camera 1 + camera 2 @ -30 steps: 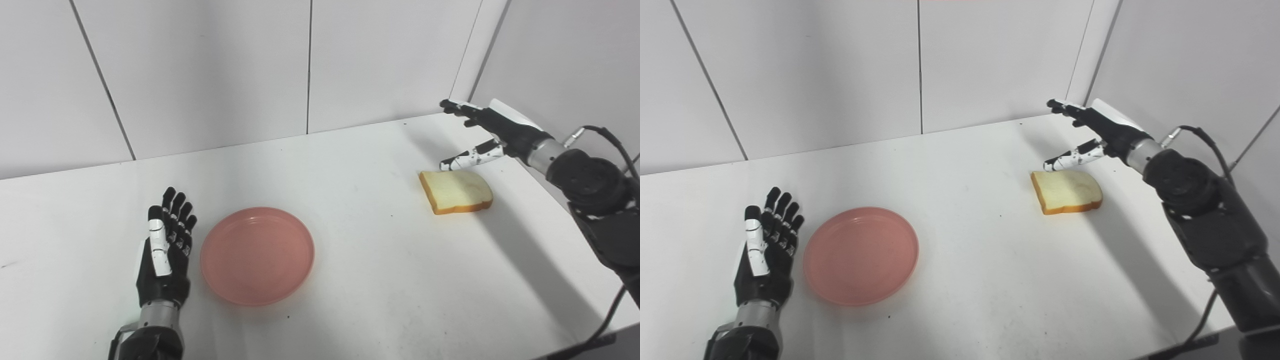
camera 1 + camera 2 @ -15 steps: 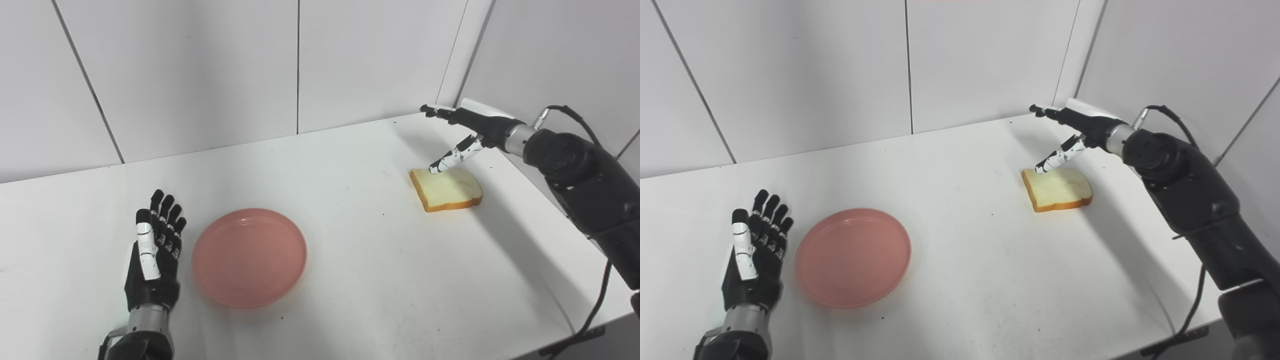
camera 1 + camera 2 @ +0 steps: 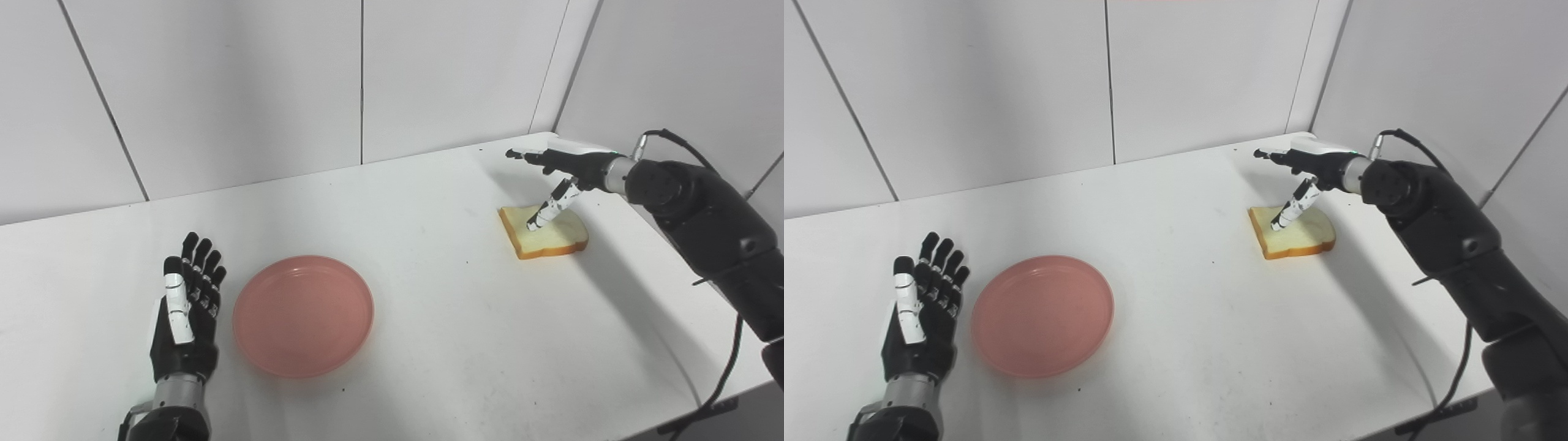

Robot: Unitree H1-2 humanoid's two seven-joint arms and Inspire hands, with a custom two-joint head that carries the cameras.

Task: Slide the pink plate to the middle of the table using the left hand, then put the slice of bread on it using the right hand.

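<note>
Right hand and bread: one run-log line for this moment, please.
right hand: open, above bread, thumb pointing down at it | left hand: open, flat beside pink plate | plate: empty | table

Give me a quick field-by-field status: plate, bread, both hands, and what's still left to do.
plate: pink plate on the table, left of centre, nothing on it
bread: slice flat on the table, far right, not on the plate
left hand: open, flat beside the plate's left rim, holding nothing
right hand: open above the bread, thumb pointing down at the slice, contact unclear; not gripped
remaining: bread not yet lifted or placed on the plate
</note>
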